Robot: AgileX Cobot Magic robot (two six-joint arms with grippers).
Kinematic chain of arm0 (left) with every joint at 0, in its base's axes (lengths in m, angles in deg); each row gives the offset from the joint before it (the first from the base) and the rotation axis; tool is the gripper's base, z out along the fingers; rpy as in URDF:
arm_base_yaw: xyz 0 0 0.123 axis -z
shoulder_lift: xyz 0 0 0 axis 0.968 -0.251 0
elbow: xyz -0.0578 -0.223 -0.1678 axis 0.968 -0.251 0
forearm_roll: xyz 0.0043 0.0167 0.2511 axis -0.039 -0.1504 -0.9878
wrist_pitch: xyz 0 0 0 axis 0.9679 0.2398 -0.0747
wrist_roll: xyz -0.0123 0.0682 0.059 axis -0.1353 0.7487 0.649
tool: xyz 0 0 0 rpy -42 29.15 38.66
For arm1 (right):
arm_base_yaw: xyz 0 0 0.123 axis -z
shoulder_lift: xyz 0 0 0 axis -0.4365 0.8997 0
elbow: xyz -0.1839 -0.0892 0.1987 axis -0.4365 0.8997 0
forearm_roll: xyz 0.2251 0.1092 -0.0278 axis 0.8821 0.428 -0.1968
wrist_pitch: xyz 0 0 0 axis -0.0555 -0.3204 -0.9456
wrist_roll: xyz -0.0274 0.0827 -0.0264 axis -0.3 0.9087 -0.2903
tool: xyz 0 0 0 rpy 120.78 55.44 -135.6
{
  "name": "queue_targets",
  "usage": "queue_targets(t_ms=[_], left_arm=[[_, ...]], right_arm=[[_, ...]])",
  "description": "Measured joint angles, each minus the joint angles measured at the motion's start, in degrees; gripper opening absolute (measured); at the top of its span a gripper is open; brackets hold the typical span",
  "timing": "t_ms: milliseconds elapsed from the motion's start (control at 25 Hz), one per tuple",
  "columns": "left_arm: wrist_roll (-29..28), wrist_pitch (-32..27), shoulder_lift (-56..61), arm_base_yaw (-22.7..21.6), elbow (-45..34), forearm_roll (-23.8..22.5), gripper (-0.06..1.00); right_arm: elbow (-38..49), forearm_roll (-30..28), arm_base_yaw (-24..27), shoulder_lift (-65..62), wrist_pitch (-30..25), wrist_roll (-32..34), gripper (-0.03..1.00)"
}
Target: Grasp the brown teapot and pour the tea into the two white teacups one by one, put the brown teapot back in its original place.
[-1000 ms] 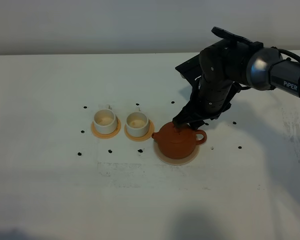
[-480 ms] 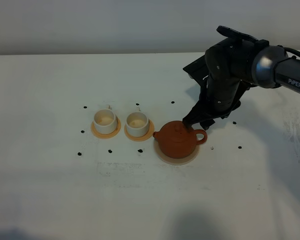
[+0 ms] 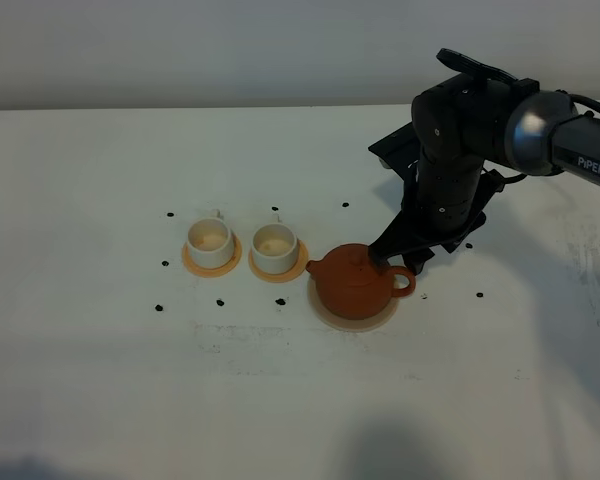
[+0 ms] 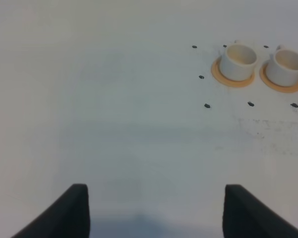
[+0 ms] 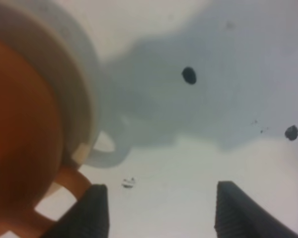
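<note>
- R claw (image 5: 161,213) wide open, empty, by brown teapot (image 3: 352,285) handle (image 5: 68,179).
- Teapot sits on beige disc (image 3: 355,323).
- L claw (image 4: 156,213) open, empty, over tabletop (image 4: 114,124).

Right arm (image 3: 450,130) bends steeply down, right gripper (image 5: 161,210) aimed at the table, jaws spread wide. Left gripper (image 4: 156,213) hangs low, jaws parted too.

A white table (image 3: 100,380) filled most of the frame, and its far edge ran across the upper part against a plain pale grey wall (image 3: 180,50). Small black dots (image 3: 165,264) were scattered around the middle. A soft shadow (image 3: 380,455) darkened the lower edge, and faint scuffs (image 3: 592,270) marked the far right.
</note>
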Motion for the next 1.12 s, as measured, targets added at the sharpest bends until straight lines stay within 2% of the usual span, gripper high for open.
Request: queue_targets(t_ms=[320,880,1120], left_arm=[[0.0,0.0,0.0,0.0,0.0,0.0,0.59],[0.0,0.0,0.0,0.0,0.0,0.0,0.59],[0.0,0.0,0.0,0.0,0.0,0.0,0.59]], right_arm=[[0.0,4.0,0.0,0.0,-2.7,-1.6,0.46],[0.2,6.7,-0.1,-1.9,-2.1,-1.9,0.46],[4.8,7.1,0.0,-2.0,-0.8,-2.2,0.46]])
